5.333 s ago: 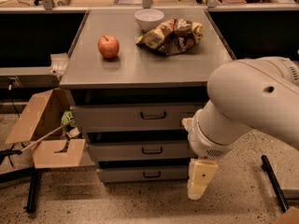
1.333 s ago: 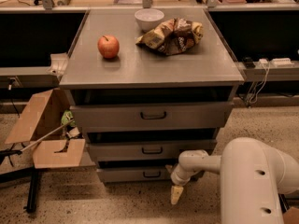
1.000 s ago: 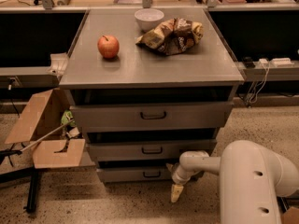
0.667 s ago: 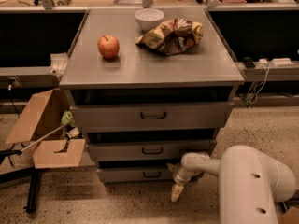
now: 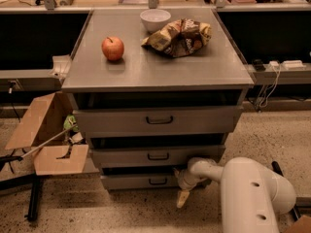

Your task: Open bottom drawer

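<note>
Hand [image 5: 182, 198] low beside bottom drawer [image 5: 131, 181], right of its handle [image 5: 158, 181]

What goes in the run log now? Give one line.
target: bottom drawer | gripper: near floor, right of handle | cabinet top: apple, bowl, chip bag

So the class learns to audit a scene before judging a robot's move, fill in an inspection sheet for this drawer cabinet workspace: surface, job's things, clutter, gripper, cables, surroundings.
Surface: grey cabinet top, flat, partly occupied.
Job's things: bottom drawer looks closed, no tray showing; its dark handle is not gripped.
Clutter: apple, white bowl and crumpled snack bag on the top.
Gripper: gripper low, in front of the bottom drawer's right end, right of the handle, pointing at the floor.
Cables: white cables hang below a power strip on the right.
Surroundings: open cardboard box on the left; speckled floor.
</note>
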